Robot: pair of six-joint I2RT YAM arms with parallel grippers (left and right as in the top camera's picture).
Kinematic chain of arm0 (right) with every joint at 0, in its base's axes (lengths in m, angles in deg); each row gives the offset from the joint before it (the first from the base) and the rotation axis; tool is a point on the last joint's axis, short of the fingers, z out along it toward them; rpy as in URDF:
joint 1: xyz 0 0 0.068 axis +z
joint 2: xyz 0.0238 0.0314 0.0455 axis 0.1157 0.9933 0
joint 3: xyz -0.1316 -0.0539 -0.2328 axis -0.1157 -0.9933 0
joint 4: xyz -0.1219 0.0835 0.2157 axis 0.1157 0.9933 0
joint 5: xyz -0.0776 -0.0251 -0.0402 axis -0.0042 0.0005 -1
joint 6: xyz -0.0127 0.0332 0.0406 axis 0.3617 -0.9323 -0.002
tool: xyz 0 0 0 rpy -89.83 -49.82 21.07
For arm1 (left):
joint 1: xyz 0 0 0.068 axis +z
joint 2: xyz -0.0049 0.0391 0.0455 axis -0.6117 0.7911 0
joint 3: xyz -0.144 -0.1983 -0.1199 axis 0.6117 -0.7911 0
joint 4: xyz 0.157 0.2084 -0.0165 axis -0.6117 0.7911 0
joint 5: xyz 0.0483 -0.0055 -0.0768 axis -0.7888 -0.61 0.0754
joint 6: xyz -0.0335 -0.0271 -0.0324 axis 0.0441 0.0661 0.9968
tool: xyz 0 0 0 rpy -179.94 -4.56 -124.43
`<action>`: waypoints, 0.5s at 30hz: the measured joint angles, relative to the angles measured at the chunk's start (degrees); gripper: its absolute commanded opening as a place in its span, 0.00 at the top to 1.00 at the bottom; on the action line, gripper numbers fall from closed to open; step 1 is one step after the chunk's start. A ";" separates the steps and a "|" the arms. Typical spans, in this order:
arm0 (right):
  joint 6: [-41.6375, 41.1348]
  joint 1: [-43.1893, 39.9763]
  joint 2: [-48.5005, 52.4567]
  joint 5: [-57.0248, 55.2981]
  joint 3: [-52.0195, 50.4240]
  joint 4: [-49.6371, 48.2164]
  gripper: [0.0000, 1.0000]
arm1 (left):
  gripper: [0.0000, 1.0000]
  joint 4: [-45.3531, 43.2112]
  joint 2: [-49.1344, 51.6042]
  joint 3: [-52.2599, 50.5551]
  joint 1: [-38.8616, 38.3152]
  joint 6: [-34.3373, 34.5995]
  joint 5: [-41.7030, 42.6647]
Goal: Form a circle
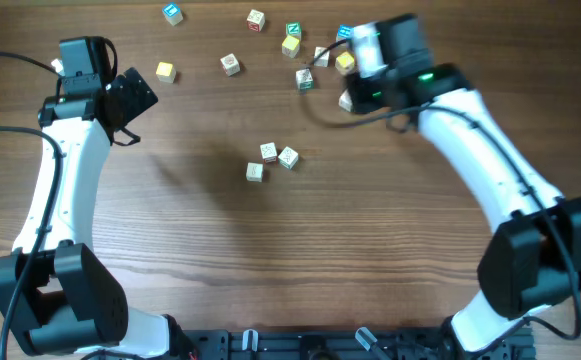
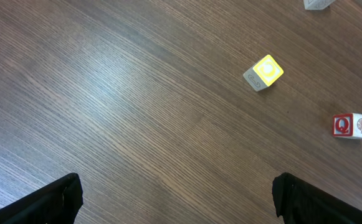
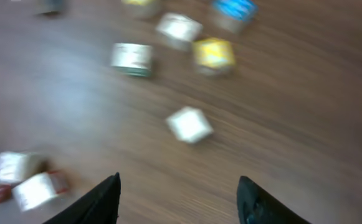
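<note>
No circle shows in these views. Three pale printed cubes [image 1: 269, 153] sit close together in a short arc at mid-table, and the right wrist view catches them blurred at lower left [image 3: 37, 188]. My right gripper [image 1: 358, 92] [image 3: 177, 182] is open and holds nothing. It hovers among the scattered cubes at the back, and a pale cube [image 3: 189, 124] [image 1: 347, 101] lies just ahead of its fingertips. My left gripper [image 1: 133, 95] [image 2: 174, 190] is wide open over bare wood at the back left, with nothing between its fingers.
Loose cubes lie along the back: yellow [image 1: 165, 71] [image 2: 265, 72], red-faced Q [image 2: 351, 125], blue [image 1: 173, 13], blue [image 3: 233, 7], yellow [image 3: 214, 53], green-sided [image 1: 305, 78] [image 3: 132, 57], pale [image 1: 230, 64]. The right wrist view is motion-blurred.
</note>
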 measured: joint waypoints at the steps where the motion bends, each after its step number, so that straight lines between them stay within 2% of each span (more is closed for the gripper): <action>1: -0.35 -1.77 0.00 -0.07 0.00 0.57 0.00 | 0.00 0.00 0.00 0.00 0.00 0.00 0.00; 7: -1.75 -10.56 0.00 -0.70 0.00 3.34 0.00 | 0.00 0.00 0.00 0.00 0.00 0.00 0.00; 12: -1.95 -11.32 0.00 -0.70 0.00 3.32 0.00 | 0.00 -0.22 0.00 0.00 0.00 0.00 0.48; 15: -1.97 -11.32 0.00 -0.70 0.00 3.37 0.00 | 0.00 3.13 0.00 0.02 0.00 0.02 5.75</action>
